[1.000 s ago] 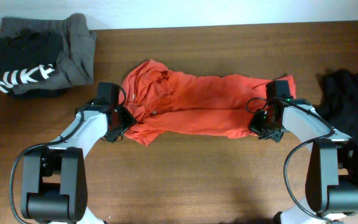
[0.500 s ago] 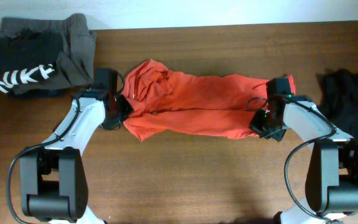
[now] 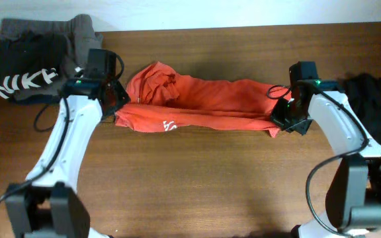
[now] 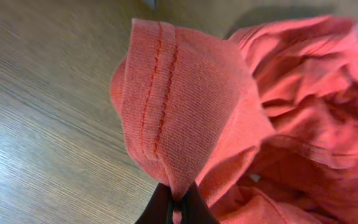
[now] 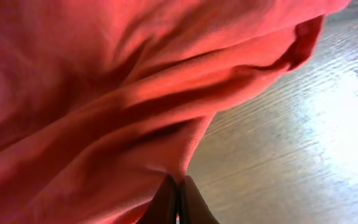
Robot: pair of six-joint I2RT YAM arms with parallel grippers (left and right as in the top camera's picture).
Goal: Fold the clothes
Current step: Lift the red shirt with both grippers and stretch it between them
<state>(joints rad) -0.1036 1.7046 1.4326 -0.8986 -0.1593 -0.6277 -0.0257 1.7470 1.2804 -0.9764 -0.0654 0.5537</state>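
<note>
Closest in, at the left gripper (image 4: 178, 210): black tips pressed together on a pinch of the shirt (image 4: 185, 106), right at a hemmed edge with two rows of stitching. Fine knit, red-orange, rising from the pinch in a rounded, stiff-looking fold; behind it, loose crumpled folds of the same cloth.

At the right gripper (image 5: 179, 200): likewise clamped shut on a thin edge of the same shirt. Soft, smooth drapes above the tips, shadowed in the creases, with one small corner hanging free at upper right.

From overhead: stretched between the two grippers as a long, narrow band across the middle of the table (image 3: 197, 185). Bunched and rumpled toward the left end, flatter toward the right. Near the front edge, left of centre, a small white print (image 3: 169, 125). Underneath, brown wood with a fine straight grain, glossy.

Further back, at the far left corner: a black garment (image 3: 18, 56) with a large white logo, lying on a grey garment (image 3: 84, 43), both soft and heaped, just behind the left arm. At the far right, well apart from these: a black heap (image 3: 369, 99), crumpled, irregular in outline, beside the right arm.
</note>
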